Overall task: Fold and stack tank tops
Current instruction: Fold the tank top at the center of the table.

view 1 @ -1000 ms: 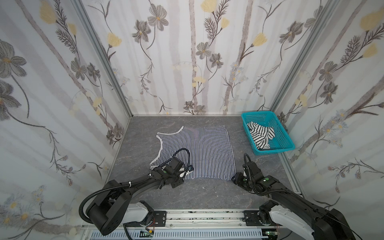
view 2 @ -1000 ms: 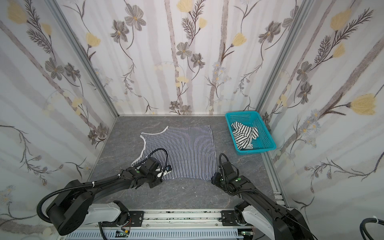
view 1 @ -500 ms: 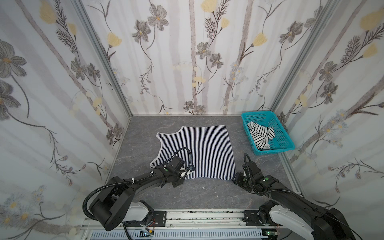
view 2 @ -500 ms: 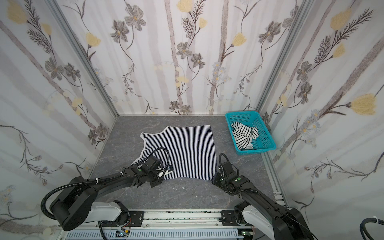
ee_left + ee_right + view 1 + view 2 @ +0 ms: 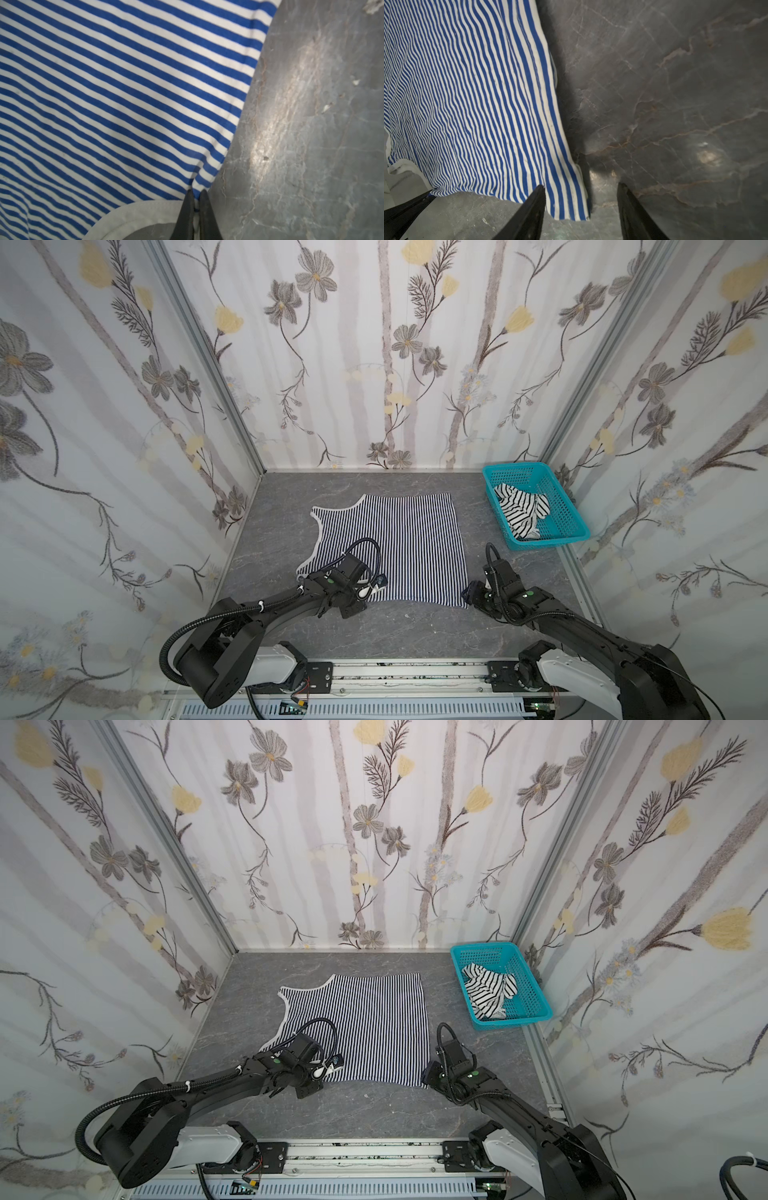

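The fine navy-and-white striped tank top (image 5: 395,547) (image 5: 365,1027) lies spread flat on the grey table. My left gripper (image 5: 376,585) (image 5: 196,192) is at its near left corner. There the jaws are shut on a pinch of striped cloth (image 5: 204,174) beside the white armhole trim (image 5: 141,209). My right gripper (image 5: 471,594) (image 5: 581,185) stands open at the near right corner (image 5: 571,203), one finger (image 5: 529,209) over the cloth, the other over bare table. The wide-striped tank top (image 5: 521,512) (image 5: 490,992) lies crumpled in the basket.
The turquoise basket (image 5: 573,526) (image 5: 536,1006) stands at the back right against the wall. Flowered walls close in the table on three sides. A rail (image 5: 407,672) with both arm bases runs along the near edge.
My left gripper's jaws have closed on the near left edge of the navy-striped top. The right gripper has drawn the near right corner a little nearer and let it go.
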Robot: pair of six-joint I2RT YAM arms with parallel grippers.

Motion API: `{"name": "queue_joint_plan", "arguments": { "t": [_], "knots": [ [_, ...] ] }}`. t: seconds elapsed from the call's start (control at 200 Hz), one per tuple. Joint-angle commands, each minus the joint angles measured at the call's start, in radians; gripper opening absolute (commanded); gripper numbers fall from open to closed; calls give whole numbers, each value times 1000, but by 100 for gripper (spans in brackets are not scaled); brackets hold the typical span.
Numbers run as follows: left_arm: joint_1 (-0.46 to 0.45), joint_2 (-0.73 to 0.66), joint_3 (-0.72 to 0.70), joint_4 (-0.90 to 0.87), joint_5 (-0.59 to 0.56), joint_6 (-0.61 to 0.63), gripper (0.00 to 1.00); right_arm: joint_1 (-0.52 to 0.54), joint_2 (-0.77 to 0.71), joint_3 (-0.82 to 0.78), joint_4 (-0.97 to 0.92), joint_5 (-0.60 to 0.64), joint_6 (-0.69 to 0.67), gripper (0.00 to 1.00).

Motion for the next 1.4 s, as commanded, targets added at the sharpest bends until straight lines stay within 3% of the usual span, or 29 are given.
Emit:
{"name": "queue_joint_plan", "arguments": {
  "t": [0.0,0.305,0.51,0.679,1.104,1.394],
  "knots": [
    [2,-3,10,-40,8,-6,6,1,35,9,38,-28,-9,55],
    [1,10,28,-34,1,-33,8,55,2,11,-56,-14,-31,48],
    [1,32,36,-26,0,-39,8,122,37,-18,-9,-29,-6,43],
    [4,21,30,-23,-14,-37,9,143,89,-14,-8,-1,2,32],
    [20,20,20,-20,-21,-34,10,142,16,-13,-95,16,-4,36],
    [20,28,27,-18,-25,-33,10,145,21,-34,-105,20,-13,28]
  ]
}}
